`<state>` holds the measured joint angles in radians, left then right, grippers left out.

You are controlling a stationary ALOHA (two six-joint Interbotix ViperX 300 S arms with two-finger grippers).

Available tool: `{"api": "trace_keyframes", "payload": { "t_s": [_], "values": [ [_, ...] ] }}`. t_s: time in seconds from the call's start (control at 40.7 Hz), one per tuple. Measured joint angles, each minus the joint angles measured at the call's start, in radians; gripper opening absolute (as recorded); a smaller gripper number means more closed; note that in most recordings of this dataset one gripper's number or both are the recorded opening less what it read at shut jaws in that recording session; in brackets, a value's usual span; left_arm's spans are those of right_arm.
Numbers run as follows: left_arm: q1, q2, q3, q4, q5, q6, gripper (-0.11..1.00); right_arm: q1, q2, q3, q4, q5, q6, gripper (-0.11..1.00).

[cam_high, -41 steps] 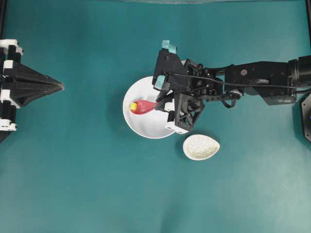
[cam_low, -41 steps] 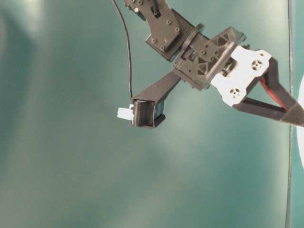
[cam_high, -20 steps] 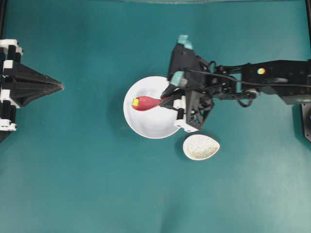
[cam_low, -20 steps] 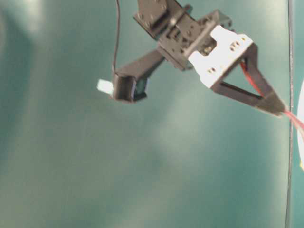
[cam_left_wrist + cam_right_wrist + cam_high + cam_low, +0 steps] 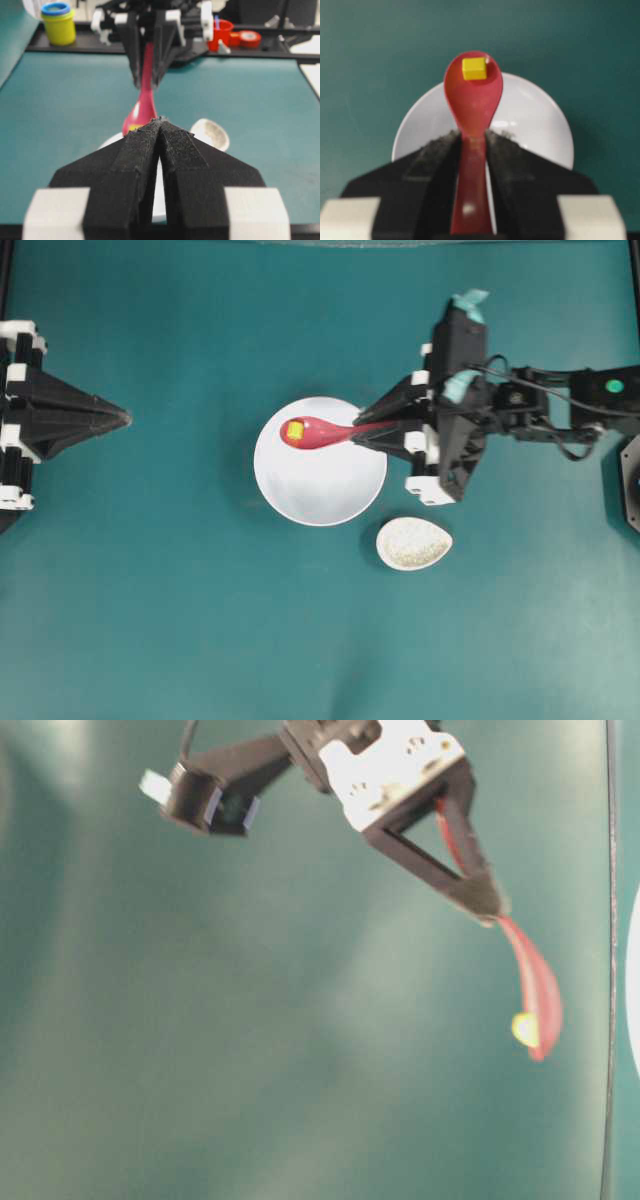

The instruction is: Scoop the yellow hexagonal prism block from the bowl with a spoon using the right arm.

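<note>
Right tool (image 5: 471, 150) pinches the spoon (image 5: 472, 107), its scoop cradling the yellow block (image 5: 474, 68) above the bowl (image 5: 535, 120).

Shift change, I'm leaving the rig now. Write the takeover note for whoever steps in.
Right gripper: shut on the spoon handle.
Left gripper: shut, empty, parked at the left edge.
Yellow block: sitting in the spoon's scoop near its tip, above the white bowl.
Speckled spoon rest: beside the bowl, bare.
Done: block scooped.
Left: keep the spoon level; no drop-off is specified.
</note>
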<state>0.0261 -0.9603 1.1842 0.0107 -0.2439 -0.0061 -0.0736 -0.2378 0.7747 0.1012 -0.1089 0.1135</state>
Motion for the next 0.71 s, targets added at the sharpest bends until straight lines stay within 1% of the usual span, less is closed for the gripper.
{"api": "trace_keyframes", "payload": {
  "t_s": [0.295,0.712],
  "values": [
    [0.000,-0.002,0.000,0.000,0.000,0.000,-0.01,0.002,-0.118,0.063,-0.002,-0.038,-0.006,0.24],
    [0.000,-0.002,0.000,0.000,0.002,0.006,-0.01,0.000,-0.130,0.069,0.000,-0.055,-0.008,0.24]
  ]
}}
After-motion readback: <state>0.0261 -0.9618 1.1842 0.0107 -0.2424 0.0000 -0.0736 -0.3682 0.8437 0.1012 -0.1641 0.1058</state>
